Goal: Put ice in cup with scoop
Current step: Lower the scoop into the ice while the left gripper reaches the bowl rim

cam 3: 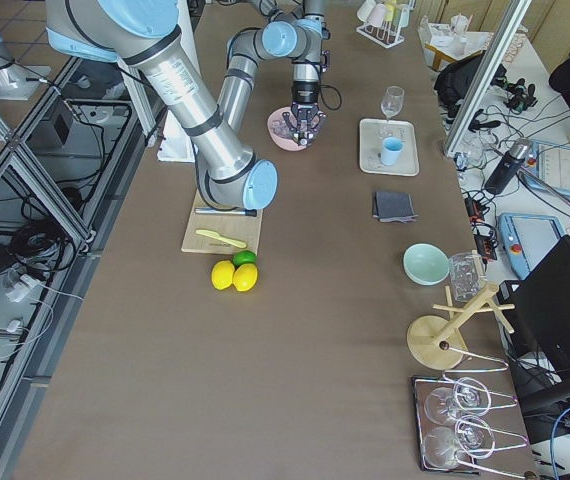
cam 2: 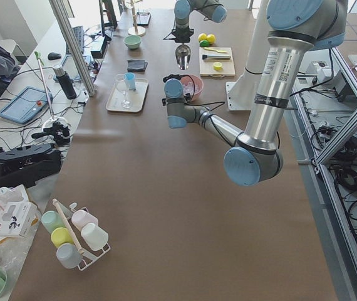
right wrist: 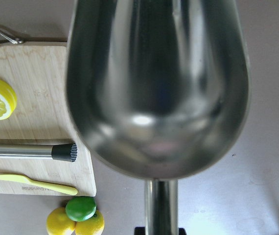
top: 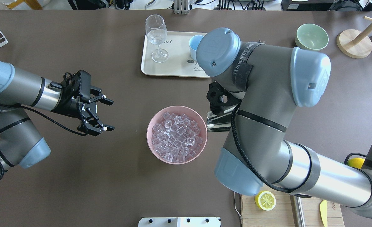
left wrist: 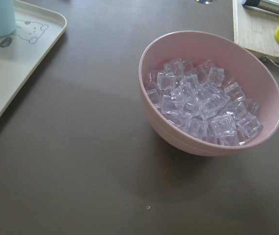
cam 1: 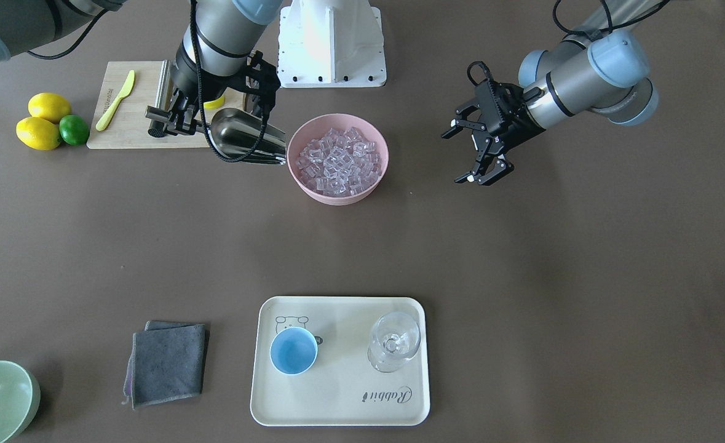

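Steel scoop [cam 1: 245,138] first: my right tool [cam 1: 181,122] is clamped on its straight handle. The trough is empty and its mouth sits right at the rim of the pink bowl [cam 1: 337,197], where all the ice [cam 1: 337,161] is heaped. My left tool [top: 110,114] hangs with its jaws spread wide and nothing in them, well apart from the bowl on the other side.

My worry is the bowl. Nothing steadies it, so if the scoop's lip catches the rim instead of clearing it, I expect the bowl to slide or tip and throw cubes across the bench. After that comes a long carry to the cup [cam 1: 293,351], which stands on the tray [cam 1: 337,400] at the far side. The cup looks narrower than the scoop's mouth, so a quick pour would likely spill ice onto the tray.

A stemmed glass [cam 1: 394,341] stands near the cup and could be knocked over. The cutting board [cam 1: 128,123], lemons [cam 1: 48,107] and grey cloth [cam 1: 168,363] lie off the route.
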`<state>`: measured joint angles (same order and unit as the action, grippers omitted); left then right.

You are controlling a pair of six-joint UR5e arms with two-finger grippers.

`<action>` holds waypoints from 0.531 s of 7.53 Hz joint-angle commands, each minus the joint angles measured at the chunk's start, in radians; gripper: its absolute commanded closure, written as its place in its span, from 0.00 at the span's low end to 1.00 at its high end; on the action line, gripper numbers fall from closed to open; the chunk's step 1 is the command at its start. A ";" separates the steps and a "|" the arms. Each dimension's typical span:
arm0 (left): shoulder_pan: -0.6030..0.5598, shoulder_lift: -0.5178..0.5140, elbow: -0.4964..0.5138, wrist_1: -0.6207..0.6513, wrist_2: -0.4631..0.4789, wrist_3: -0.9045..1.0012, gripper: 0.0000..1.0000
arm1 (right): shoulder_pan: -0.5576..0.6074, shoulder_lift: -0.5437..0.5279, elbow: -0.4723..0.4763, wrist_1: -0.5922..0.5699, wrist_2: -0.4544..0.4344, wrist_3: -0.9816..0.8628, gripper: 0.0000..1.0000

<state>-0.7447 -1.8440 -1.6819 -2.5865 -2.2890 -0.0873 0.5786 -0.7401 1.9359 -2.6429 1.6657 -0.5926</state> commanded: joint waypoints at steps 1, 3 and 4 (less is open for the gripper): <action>0.114 0.002 0.014 -0.114 0.149 0.003 0.02 | -0.040 0.068 -0.067 -0.092 -0.009 0.004 1.00; 0.133 -0.003 0.092 -0.252 0.177 0.003 0.02 | -0.057 0.103 -0.129 -0.098 -0.015 0.010 1.00; 0.133 -0.003 0.131 -0.306 0.177 0.003 0.02 | -0.066 0.131 -0.162 -0.098 -0.017 0.023 1.00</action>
<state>-0.6204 -1.8458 -1.6157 -2.7904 -2.1228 -0.0845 0.5286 -0.6501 1.8297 -2.7368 1.6527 -0.5854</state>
